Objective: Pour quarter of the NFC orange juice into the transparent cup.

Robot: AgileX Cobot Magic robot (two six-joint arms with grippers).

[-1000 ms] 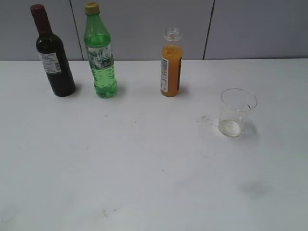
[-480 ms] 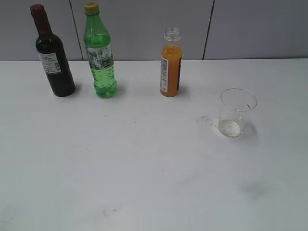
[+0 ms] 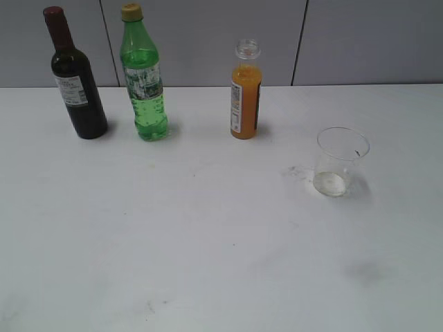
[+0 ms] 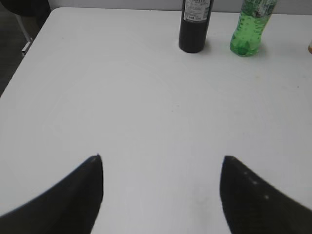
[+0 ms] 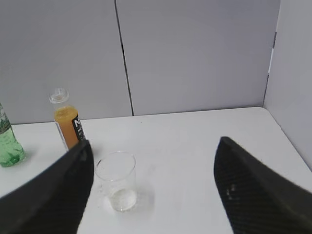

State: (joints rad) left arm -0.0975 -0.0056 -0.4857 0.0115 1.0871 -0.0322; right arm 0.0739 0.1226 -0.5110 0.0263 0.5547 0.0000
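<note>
1. You see the wine bottle and green bottle upright at the table's back left.
2. Your juice stands uncapped, mid-back.
3. Your cup stands upright, front-right of it, apart.

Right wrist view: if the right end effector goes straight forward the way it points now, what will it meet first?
Probably the grey back wall, passing above the transparent cup, which stands nearest ahead of the open right end effector, toward its left finger. The NFC orange juice is farther back and more left.
</note>
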